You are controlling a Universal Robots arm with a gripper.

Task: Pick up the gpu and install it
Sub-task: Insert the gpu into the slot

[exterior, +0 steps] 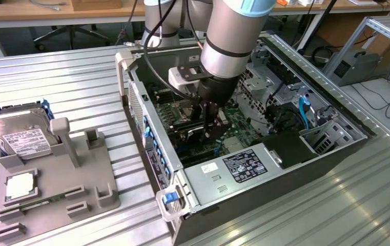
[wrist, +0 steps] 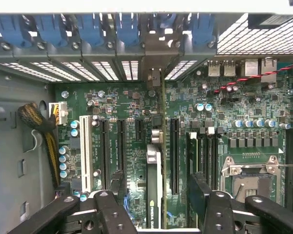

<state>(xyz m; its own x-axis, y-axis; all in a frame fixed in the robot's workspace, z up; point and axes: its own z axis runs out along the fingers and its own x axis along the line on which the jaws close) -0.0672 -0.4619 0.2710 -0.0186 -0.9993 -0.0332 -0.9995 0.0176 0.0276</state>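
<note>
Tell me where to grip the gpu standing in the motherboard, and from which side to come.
Take the gpu by its free long edge, coming straight in toward the motherboard, a finger on each flat face. It stands thin and edge-on in its slot, so only those faces oppose; the open pincer straddles it that way.

"NVIDIA" reads along the gpu's (wrist: 154, 195) dark cooler; labels on the hard drive (exterior: 24, 139) and computer case (exterior: 245, 165) stay illegible.
</note>
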